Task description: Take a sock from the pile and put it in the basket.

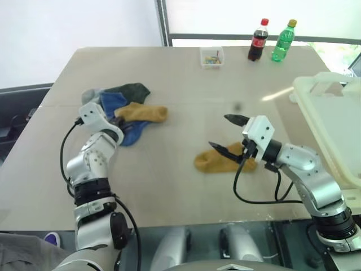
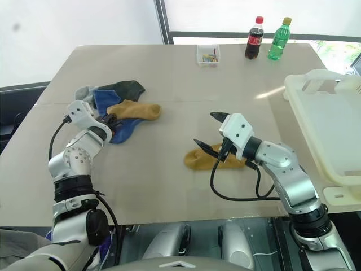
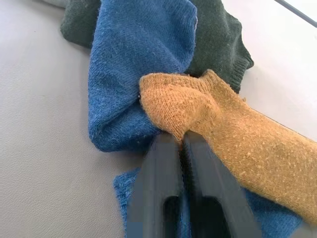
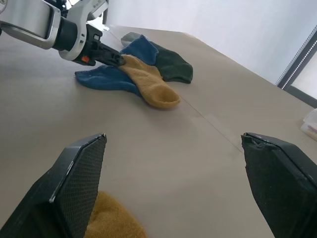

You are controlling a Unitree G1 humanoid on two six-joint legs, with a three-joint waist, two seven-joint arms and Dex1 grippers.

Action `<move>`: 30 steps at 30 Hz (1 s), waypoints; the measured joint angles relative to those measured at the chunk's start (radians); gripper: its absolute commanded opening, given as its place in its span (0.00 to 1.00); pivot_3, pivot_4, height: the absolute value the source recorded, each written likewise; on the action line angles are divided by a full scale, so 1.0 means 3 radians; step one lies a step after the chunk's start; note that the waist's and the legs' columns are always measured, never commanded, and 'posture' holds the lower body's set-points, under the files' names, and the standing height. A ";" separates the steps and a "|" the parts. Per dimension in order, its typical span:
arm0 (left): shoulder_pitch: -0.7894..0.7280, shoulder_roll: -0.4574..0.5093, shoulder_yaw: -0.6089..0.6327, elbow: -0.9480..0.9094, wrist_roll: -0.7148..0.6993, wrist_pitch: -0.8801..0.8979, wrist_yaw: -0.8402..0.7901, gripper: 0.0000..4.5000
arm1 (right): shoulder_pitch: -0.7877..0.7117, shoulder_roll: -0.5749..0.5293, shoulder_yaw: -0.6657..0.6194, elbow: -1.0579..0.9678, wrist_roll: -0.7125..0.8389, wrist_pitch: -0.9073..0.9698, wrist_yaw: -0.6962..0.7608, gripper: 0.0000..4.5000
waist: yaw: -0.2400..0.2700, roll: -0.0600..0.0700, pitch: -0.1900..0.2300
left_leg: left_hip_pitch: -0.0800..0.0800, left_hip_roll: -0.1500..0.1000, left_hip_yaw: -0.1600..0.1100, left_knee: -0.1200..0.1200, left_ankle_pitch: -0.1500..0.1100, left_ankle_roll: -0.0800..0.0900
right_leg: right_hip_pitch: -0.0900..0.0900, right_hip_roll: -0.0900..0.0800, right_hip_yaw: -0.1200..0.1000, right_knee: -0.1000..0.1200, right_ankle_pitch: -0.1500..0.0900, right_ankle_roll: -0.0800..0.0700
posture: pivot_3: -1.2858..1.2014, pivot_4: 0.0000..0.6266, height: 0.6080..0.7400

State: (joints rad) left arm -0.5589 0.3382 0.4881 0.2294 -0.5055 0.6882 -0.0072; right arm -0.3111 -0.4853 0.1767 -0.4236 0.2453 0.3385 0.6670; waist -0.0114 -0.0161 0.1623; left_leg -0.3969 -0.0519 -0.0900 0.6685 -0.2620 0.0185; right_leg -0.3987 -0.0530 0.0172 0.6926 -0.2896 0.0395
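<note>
the left pincer [image 3: 181, 141] is pinched on the cuff end of a mustard yellow knitted sock [image 3: 237, 134] atop the pile of blue, dark green and grey socks [image 1: 121, 101] near the table's [image 1: 169, 84] left edge. the right pincer [image 1: 225, 132] gapes wide above a second mustard sock [image 1: 217, 161] mid-table. the cream-white plastic rectangular basket [image 1: 333, 121] stands at the right edge.

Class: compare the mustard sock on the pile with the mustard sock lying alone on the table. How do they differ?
The pile sock lies on blue socks, pinched by the left gripper; the lone sock lies on bare table, beneath the open right gripper, untouched. Both share one colour.
</note>
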 measured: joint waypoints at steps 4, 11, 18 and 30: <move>0.0016 0.0001 -0.0007 -0.0067 0.0002 0.0004 -0.0020 0.81 | -0.0005 0.0003 0.0000 0.0001 -0.0003 0.0000 0.0002 1.00 | 0.0001 0.0000 0.0000 | 0.0000 0.0000 0.0000 0.0000 0.0000 0.0000 | 0.0000 0.0000 0.0000 0.0000 0.0000 0.0000 | 0.52 0.24 1.00; 0.0017 -0.0005 -0.0034 -0.0076 0.0023 0.0003 0.0011 0.99 | -0.0007 0.0007 0.0001 0.0002 -0.0005 -0.0003 0.0003 1.00 | 0.0000 0.0000 0.0000 | 0.0000 0.0000 0.0000 0.0000 0.0000 0.0000 | 0.0000 0.0000 0.0000 0.0000 0.0000 0.0000 | 0.52 0.24 1.00; -0.0029 -0.0043 -0.0036 -0.0027 0.0024 -0.0043 0.0000 0.47 | -0.0016 0.0008 0.0001 0.0002 -0.0007 -0.0007 0.0003 1.00 | 0.0002 0.0000 0.0000 | 0.0000 0.0000 0.0000 0.0000 0.0000 0.0000 | 0.0000 0.0000 0.0000 0.0000 0.0000 0.0000 | 0.52 0.24 1.00; -0.0041 -0.0081 -0.0022 -0.0018 -0.0009 -0.0059 0.0006 0.00 | -0.0017 0.0013 0.0001 0.0003 -0.0028 -0.0018 0.0000 1.00 | 0.0001 0.0000 0.0000 | 0.0000 0.0000 0.0000 0.0000 0.0000 0.0000 | 0.0000 0.0000 0.0000 0.0000 0.0000 0.0000 | 0.52 0.24 1.00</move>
State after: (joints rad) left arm -0.5711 0.3138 0.4815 0.2240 -0.5080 0.6706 -0.0053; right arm -0.3161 -0.4815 0.1770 -0.4228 0.2368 0.3331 0.6669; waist -0.0112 -0.0161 0.1624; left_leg -0.3969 -0.0519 -0.0901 0.6685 -0.2620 0.0185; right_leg -0.3987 -0.0530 0.0172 0.6925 -0.2896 0.0395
